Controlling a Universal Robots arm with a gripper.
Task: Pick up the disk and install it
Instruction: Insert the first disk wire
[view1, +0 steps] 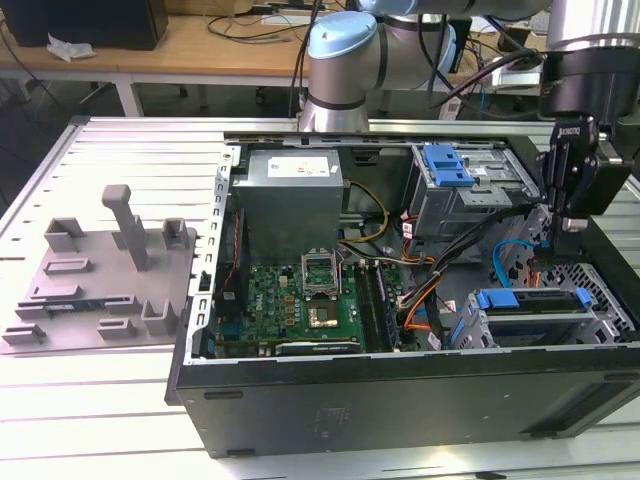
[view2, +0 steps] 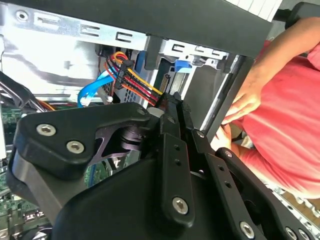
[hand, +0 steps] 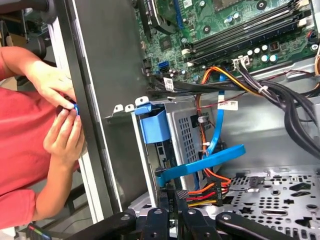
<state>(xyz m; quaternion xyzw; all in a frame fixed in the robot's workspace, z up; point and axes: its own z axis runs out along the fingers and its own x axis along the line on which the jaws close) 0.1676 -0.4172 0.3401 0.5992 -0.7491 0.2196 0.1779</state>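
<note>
Counter (view1: 90, 430) holds the case (view1: 400, 400), my gripper (view1: 572, 222) closed among wires (view2: 140, 82) above the disk (view1: 535, 300); I fear snagging them.

The exterior view looks steeply down from the near side onto the open computer case (view1: 400, 400), with the arm's base (view1: 340, 60) beyond its far edge. Both wrist views sit close inside the case, at the exterior view's right, looking along the gripper (hand: 172, 194). They share the coloured wire bundle (hand: 207, 190) and a person's hand (hand: 62, 135) outside the wall.
</note>
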